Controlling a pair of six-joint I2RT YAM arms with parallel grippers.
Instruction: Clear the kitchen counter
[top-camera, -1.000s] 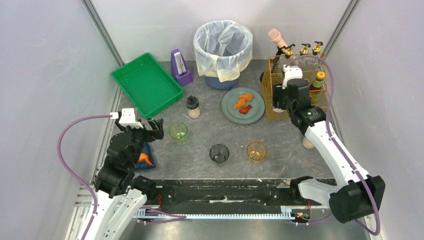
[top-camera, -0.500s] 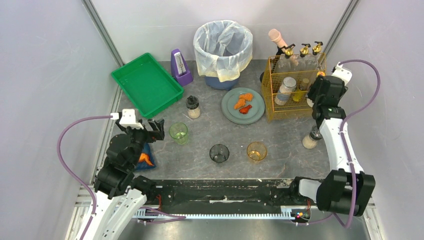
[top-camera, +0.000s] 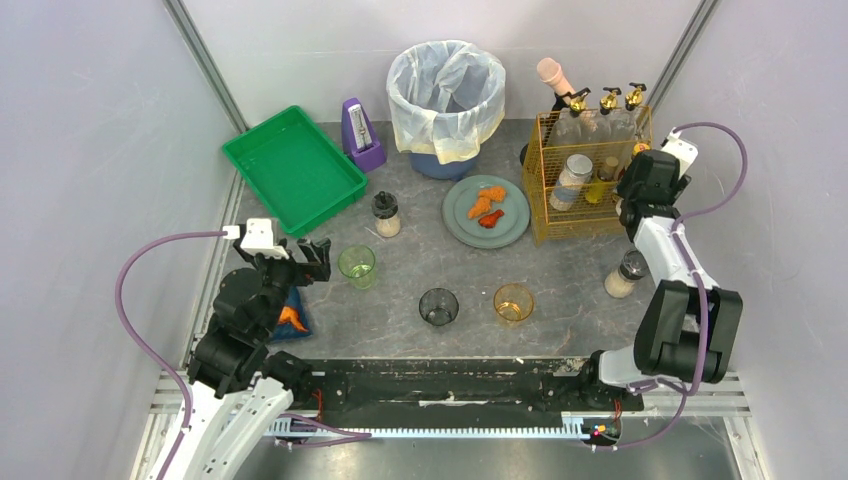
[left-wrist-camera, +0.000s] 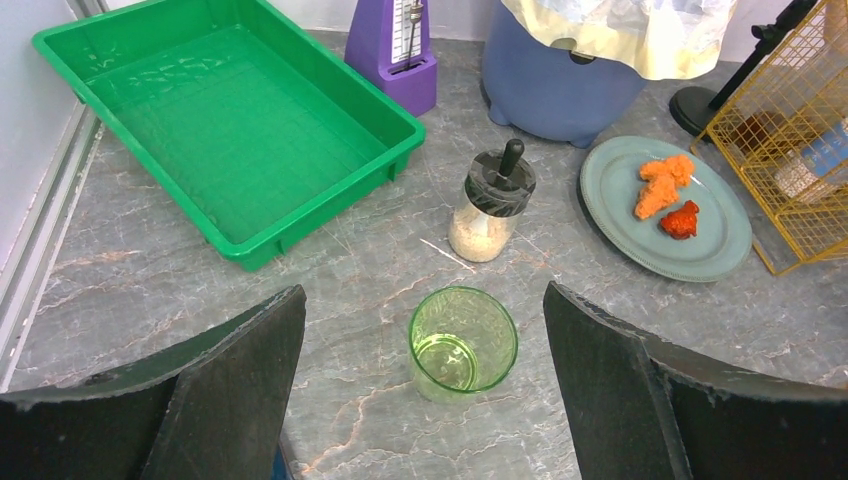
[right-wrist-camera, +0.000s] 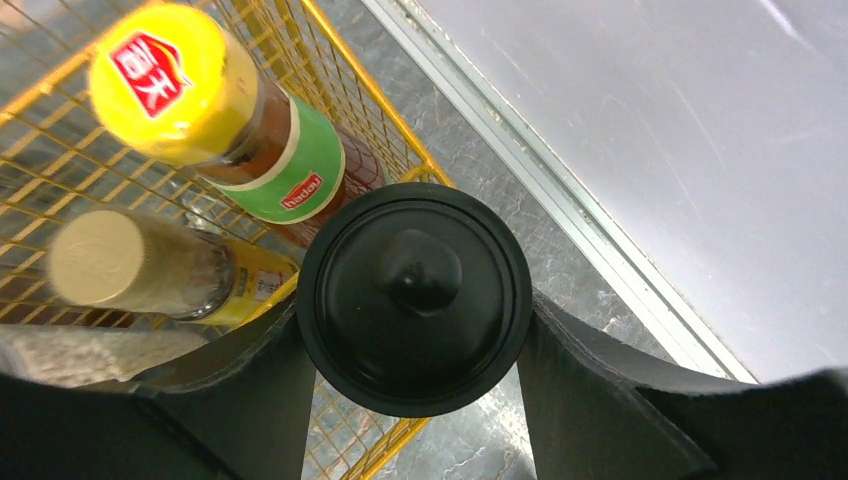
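Black-lidded jar (right-wrist-camera: 415, 270) sat clamped between the right gripper's (right-wrist-camera: 412, 335) half-spread fingers, touching both, right at the wire basket's (right-wrist-camera: 372, 130) corner. Best move, I'd say: slide toward nine o'clock over the basket, steer clear of the yellow-capped bottle (right-wrist-camera: 175, 70) at ten, lower it upright, release only once it stands. Kitchen counter (right-wrist-camera: 480, 190) showed grey at two o'clock. Left gripper (left-wrist-camera: 420, 305) gaped wide, holding nothing, green cup (left-wrist-camera: 462, 340) dead ahead at twelve.

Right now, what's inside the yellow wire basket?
In the basket: a yellow-capped sauce bottle, a cream-lidded jar, a silver-lidded jar and three gold-topped bottles at the back. The right end effector, gripping a black lid, covers the basket's right corner.
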